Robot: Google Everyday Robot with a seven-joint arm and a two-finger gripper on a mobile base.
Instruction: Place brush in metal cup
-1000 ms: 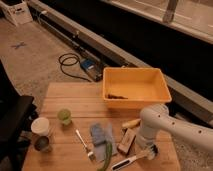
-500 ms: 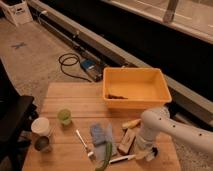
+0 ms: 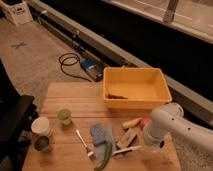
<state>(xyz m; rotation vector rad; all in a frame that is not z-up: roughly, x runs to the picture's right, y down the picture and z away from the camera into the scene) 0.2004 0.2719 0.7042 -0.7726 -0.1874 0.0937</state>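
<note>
Brush (image 3: 127, 149) tilts up at the near right of the wooden table (image 3: 75, 97), one end clenched in the gripper (image 3: 149, 146); metal cup (image 3: 43, 144) stands well apart, near left.

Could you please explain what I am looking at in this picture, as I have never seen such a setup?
The white limb at the lower right is a robot arm. Its gripper, two fingers that pinch, is low over the table and shut, apparently on the handle of the brush. The single camera looks down on a wooden table. A yellow bin stands at the far side. At the left are a white cup, a green cup and the small metal cup, where the brush should go. In between lie a fork, a blue cloth and a tan block.
</note>
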